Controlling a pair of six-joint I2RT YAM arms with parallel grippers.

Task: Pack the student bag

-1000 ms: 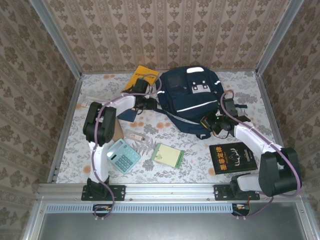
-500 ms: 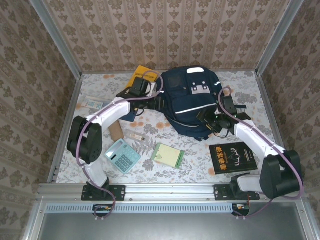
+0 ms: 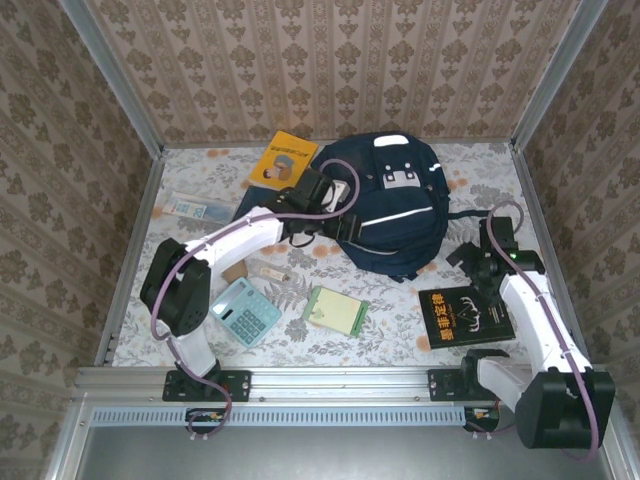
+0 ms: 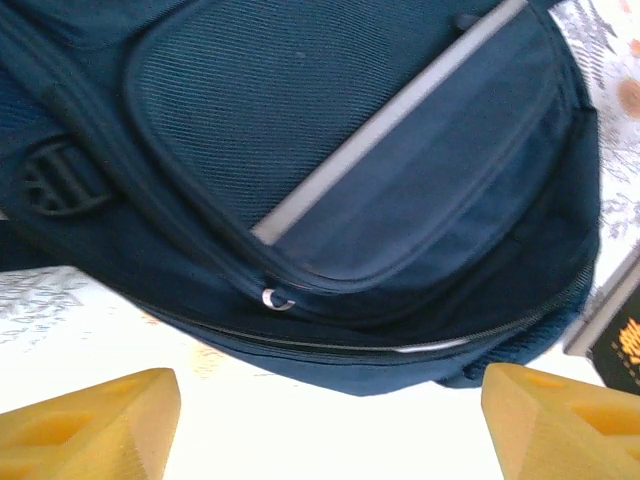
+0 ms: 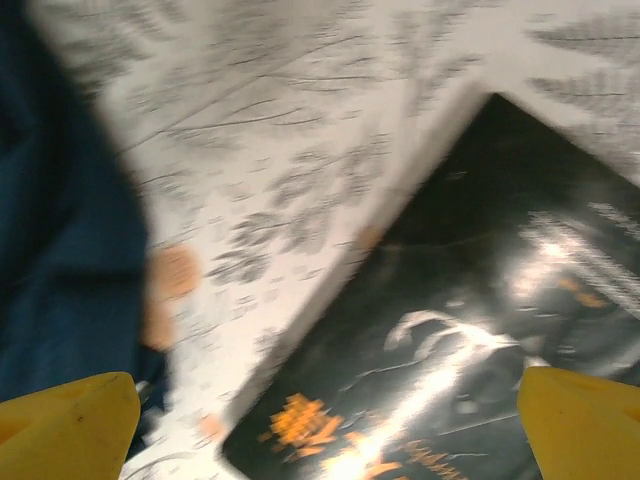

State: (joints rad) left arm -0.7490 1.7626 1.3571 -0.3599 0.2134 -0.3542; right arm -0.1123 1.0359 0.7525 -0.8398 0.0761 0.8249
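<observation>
The student bag [image 3: 390,205], dark navy with white stripes and grey-white patches, lies flat at the back centre of the table. My left gripper [image 3: 338,196] is at the bag's left side. In the left wrist view it [image 4: 330,430] stands open with nothing between its yellow fingers [image 4: 90,425], and the bag's front pocket [image 4: 380,200] and a zipper pull [image 4: 277,298] lie just beyond. My right gripper [image 3: 478,262] is right of the bag, over the black book [image 3: 465,312]. It [image 5: 325,430] is open and holds nothing above the book's cover [image 5: 450,330].
A yellow book [image 3: 283,158] lies left of the bag's upper part. A teal calculator [image 3: 247,311], a green notepad [image 3: 336,309], a small white-blue box [image 3: 190,207] and a brown piece [image 3: 235,270] lie on the floral cloth at the front left. Metal rails and patterned walls ring the table.
My right gripper opened, left the bag's lower right corner and swung right over the black book. My left gripper moved right along the bag and opened wider.
</observation>
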